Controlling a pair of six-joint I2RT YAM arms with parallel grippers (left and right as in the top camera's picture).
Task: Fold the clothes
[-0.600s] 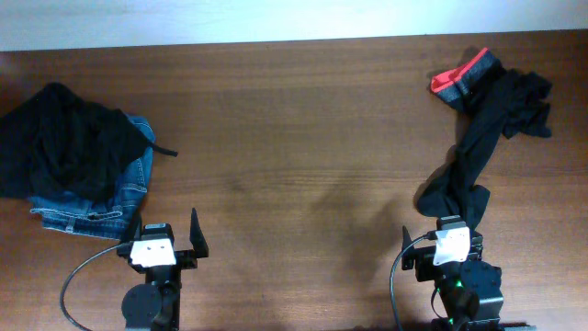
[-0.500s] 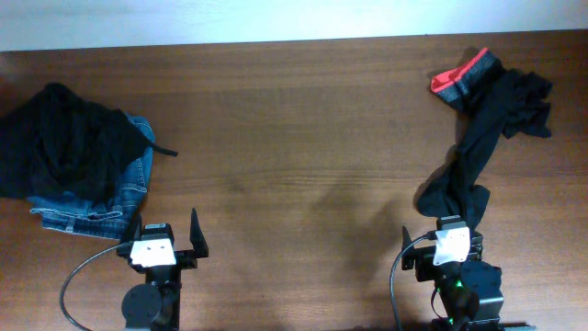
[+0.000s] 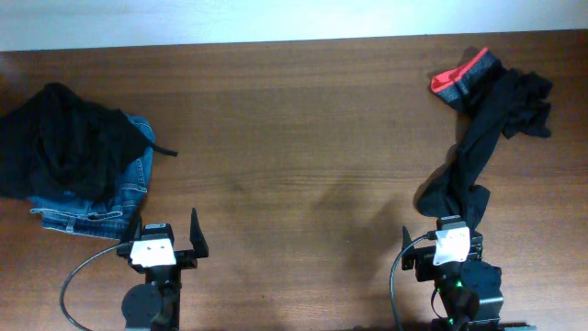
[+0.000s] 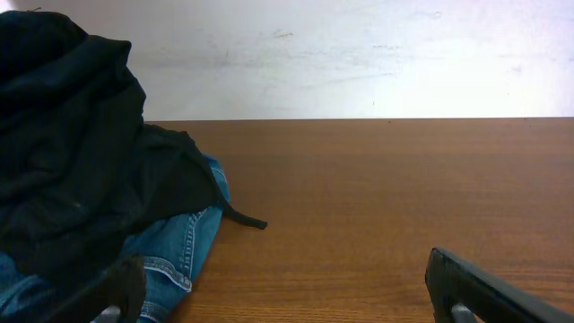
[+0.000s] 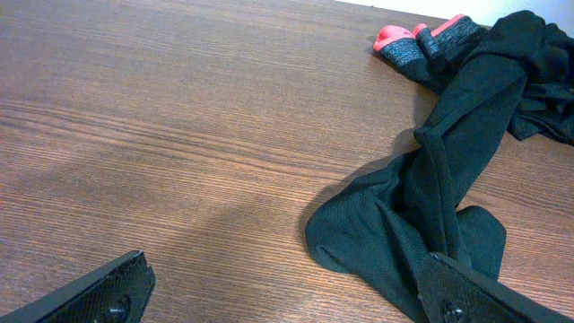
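Observation:
The clothes (image 3: 478, 138) are one black long-legged garment with a red and grey waistband (image 3: 464, 74), lying crumpled in a strip down the table's right side. In the right wrist view the garment (image 5: 430, 197) has its leg end just in front of my right gripper (image 5: 287, 292), which is open and empty, its right finger over the fabric's edge. My right gripper (image 3: 445, 241) sits at the front right. My left gripper (image 3: 168, 237) is open and empty at the front left; it also shows in the left wrist view (image 4: 287, 292).
A bunched plain black garment (image 3: 60, 138) lies on blue denim jeans (image 3: 119, 198) at the left; both show in the left wrist view, the black one (image 4: 72, 161) over the jeans (image 4: 170, 247). A white wall runs behind the table's far edge.

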